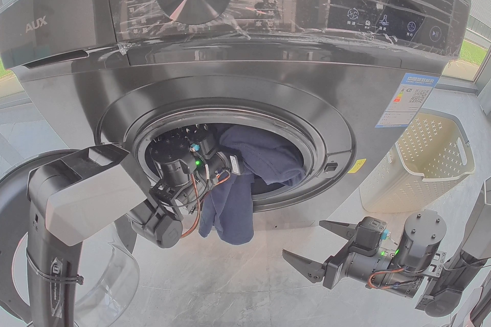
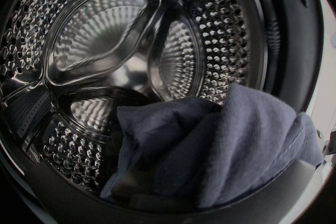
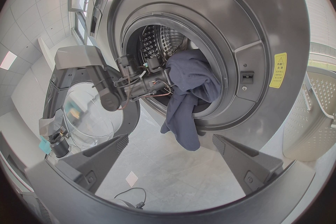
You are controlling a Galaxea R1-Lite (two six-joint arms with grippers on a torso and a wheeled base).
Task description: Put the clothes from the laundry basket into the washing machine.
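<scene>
Left gripper (image 1: 186,154) is sitting in washing machine (image 1: 307,88) mouth, its fingers gripping cloth; navy garment (image 1: 266,154) is dangling half out, prob needing 1 push inward; right gripper (image 1: 303,239) is hovering, fingers spread.

Right tool (image 1: 303,239) hangs low, jaws wide apart; left wrist (image 1: 179,164) seemingly points forward.

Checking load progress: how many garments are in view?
1: a dark blue fabric garment draped over the opening rim of the grey washing machine, hanging outside. More may hide inside the cream perforated plastic basket.
</scene>
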